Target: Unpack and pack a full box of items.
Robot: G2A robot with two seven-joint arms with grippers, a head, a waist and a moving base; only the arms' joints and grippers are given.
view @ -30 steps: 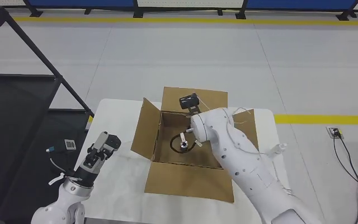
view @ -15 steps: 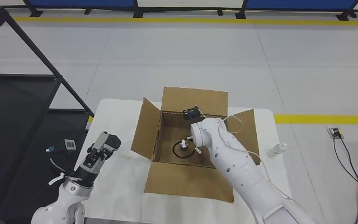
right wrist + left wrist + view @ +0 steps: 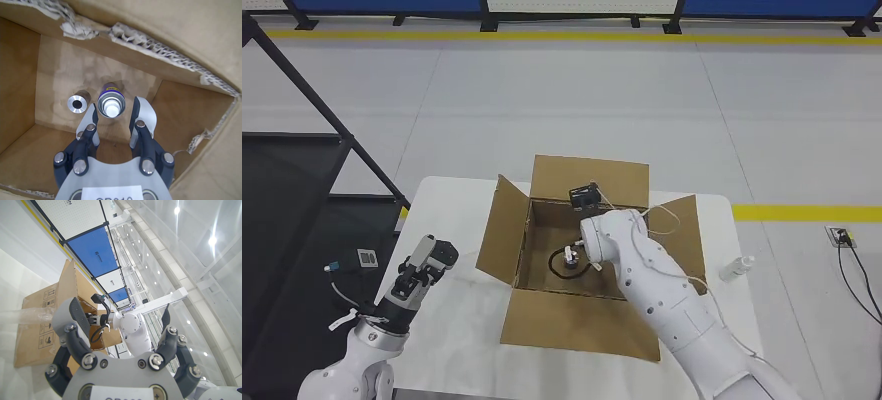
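An open cardboard box (image 3: pixel 542 322) stands in the middle of the table, flaps spread. Inside it a purple spray can (image 3: pixel 111 102) with a white nozzle stands upright beside a short metal cylinder (image 3: pixel 77 102) with a hole in its end. My right gripper (image 3: pixel 115 108) hangs open inside the box just above the can, one finger on each side of its top, not touching it. My left gripper (image 3: pixel 121 311) is open and empty, held over the table's left part (image 3: pixel 427 262), away from the box.
A small white bottle (image 3: pixel 736 266) lies on the table right of the box. Crumpled clear plastic wrap (image 3: pixel 34 313) lies by the box's left side. The box's torn flap edges (image 3: pixel 151 49) are close around my right gripper. A black rack stands left of the table.
My right arm has gone deeper into the box, bringing its gripper down toward the spray can. The left arm has stayed put.
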